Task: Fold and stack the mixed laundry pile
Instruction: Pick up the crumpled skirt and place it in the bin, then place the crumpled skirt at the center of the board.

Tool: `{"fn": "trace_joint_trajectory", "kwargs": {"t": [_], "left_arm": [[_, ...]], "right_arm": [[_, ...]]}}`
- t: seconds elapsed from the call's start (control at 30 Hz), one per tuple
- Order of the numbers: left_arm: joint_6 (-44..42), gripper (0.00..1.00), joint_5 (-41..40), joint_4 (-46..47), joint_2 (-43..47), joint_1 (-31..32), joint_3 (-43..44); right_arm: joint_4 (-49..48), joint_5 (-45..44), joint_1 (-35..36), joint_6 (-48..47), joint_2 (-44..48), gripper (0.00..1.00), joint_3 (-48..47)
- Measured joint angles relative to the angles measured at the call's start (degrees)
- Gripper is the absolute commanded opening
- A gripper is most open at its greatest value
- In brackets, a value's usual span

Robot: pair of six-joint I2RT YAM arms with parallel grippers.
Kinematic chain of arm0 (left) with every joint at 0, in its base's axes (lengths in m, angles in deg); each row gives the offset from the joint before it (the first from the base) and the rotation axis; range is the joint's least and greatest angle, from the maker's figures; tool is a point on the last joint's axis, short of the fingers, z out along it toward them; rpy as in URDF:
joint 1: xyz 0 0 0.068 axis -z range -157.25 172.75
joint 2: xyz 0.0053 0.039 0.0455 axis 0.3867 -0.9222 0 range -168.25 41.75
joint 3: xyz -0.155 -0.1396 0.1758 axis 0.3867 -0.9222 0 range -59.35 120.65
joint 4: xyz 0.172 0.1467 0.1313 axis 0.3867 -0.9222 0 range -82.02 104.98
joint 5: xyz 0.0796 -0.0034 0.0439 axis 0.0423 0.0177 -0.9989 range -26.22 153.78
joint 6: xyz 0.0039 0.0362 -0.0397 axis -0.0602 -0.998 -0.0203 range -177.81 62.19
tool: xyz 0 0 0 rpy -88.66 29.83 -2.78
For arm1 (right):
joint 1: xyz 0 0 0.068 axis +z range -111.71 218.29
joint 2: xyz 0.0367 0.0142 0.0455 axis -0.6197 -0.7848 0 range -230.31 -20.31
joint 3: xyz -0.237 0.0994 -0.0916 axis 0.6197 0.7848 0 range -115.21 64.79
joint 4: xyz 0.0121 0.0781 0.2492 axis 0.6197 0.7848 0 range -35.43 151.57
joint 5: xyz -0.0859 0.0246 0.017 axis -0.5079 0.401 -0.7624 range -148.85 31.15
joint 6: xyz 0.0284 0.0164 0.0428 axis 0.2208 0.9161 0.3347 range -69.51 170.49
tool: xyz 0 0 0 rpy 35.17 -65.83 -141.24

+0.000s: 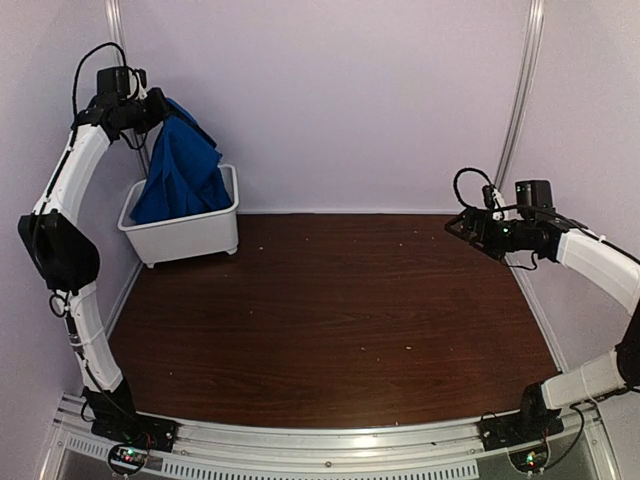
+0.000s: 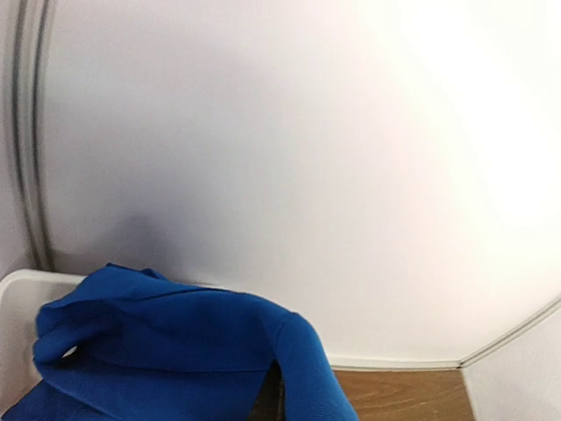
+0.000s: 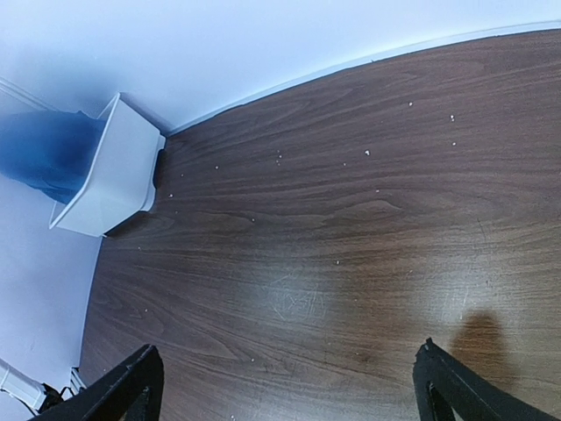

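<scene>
A royal-blue garment (image 1: 180,170) from the laundry pile hangs from my left gripper (image 1: 160,108), which is raised high at the back left and shut on the cloth's top. The cloth's lower end still reaches into the white bin (image 1: 190,228). In the left wrist view the blue garment (image 2: 175,351) fills the lower left and covers the gripper, of which only a dark sliver shows. My right gripper (image 1: 455,225) hovers open above the right side of the table, far from the cloth. In its own view the right gripper (image 3: 287,351) has only bare wood between its fingers.
The white bin (image 3: 110,175) stands in the back left corner against the wall, with the blue garment (image 3: 44,153) above it. The dark wooden tabletop (image 1: 330,310) bears small pale specks. Walls close the left, back and right sides.
</scene>
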State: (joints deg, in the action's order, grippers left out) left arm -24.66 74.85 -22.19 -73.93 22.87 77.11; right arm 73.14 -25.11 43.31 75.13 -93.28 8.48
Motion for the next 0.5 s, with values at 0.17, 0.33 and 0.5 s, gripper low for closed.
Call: {"fn": "trace_joint_trajectory", "kwargs": {"t": [0.17,0.33,0.5], "left_arm": [[11.8,0.00,11.2,12.0,3.6,0.7,0.7],[19.1,0.00,18.0,18.9,3.6,6.6,6.0],[21.3,0.00,22.1,23.8,3.7,17.2,10.3]], "right_arm": [[-0.2,-0.2,0.0,0.0,2.0,1.00,0.0],[-0.3,-0.4,0.0,0.1,4.1,1.00,0.0],[-0.4,-0.4,0.0,0.5,6.1,1.00,0.1]]}}
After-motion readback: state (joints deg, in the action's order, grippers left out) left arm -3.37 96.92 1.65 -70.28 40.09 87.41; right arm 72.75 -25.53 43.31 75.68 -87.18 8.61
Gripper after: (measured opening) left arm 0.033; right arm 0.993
